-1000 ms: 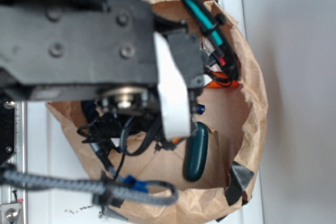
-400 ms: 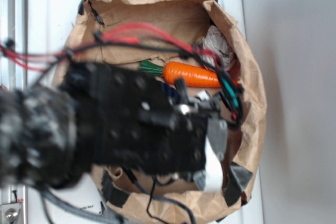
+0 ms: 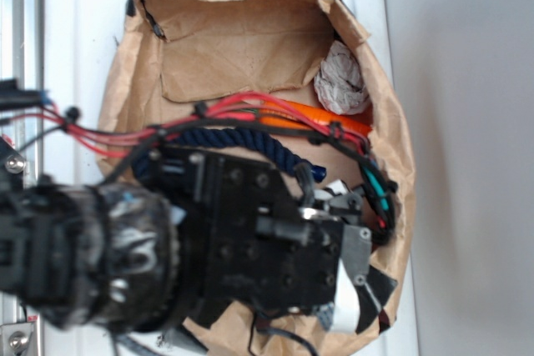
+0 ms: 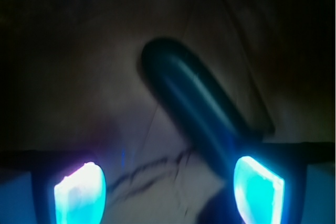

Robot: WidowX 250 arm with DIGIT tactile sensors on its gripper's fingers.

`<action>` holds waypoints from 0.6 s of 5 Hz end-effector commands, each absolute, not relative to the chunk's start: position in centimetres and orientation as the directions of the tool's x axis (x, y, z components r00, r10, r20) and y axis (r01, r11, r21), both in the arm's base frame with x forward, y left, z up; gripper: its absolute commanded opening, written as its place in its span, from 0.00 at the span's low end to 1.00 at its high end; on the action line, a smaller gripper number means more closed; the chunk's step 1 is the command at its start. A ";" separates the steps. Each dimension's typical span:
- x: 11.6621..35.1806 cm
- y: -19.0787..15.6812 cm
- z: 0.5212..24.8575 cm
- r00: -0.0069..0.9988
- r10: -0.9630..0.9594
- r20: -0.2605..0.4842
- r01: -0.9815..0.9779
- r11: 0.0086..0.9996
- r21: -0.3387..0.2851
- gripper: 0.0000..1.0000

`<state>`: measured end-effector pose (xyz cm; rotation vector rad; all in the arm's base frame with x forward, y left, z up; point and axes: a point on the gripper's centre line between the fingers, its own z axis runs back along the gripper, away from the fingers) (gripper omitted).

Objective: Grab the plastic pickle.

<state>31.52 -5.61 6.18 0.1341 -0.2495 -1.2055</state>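
Note:
In the wrist view the plastic pickle (image 4: 197, 103) is a dark glossy oblong lying slantwise on the brown paper bag floor. Its lower end reaches down to the right fingertip (image 4: 258, 187). My gripper (image 4: 168, 192) is open, its two glowing fingertips wide apart, with the pickle ahead of them and partly between them, towards the right side. In the exterior view my gripper (image 3: 349, 289) hangs over the lower right of the paper bag (image 3: 234, 47) and hides the pickle.
An orange carrot (image 3: 334, 121), a navy blue rope (image 3: 250, 141) and a crumpled paper ball (image 3: 342, 81) lie in the bag behind the gripper. Red and black cables cross the carrot. The bag's torn wall (image 3: 400, 164) stands close on the right.
The arm has swung down over the bag's lower right. It now covers the pickle, which showed a second ago, and the rope, the bag's back and the paper ball have come into view.

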 end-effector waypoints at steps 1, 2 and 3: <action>34.3 -6.3 8.4 0.180 -0.950 0.255 0.912 0.258 0.319 1.00; 35.6 -5.8 7.7 0.168 -0.945 0.282 0.933 0.244 0.265 1.00; 36.1 -5.6 7.1 0.213 -0.939 0.268 0.932 0.278 0.234 1.00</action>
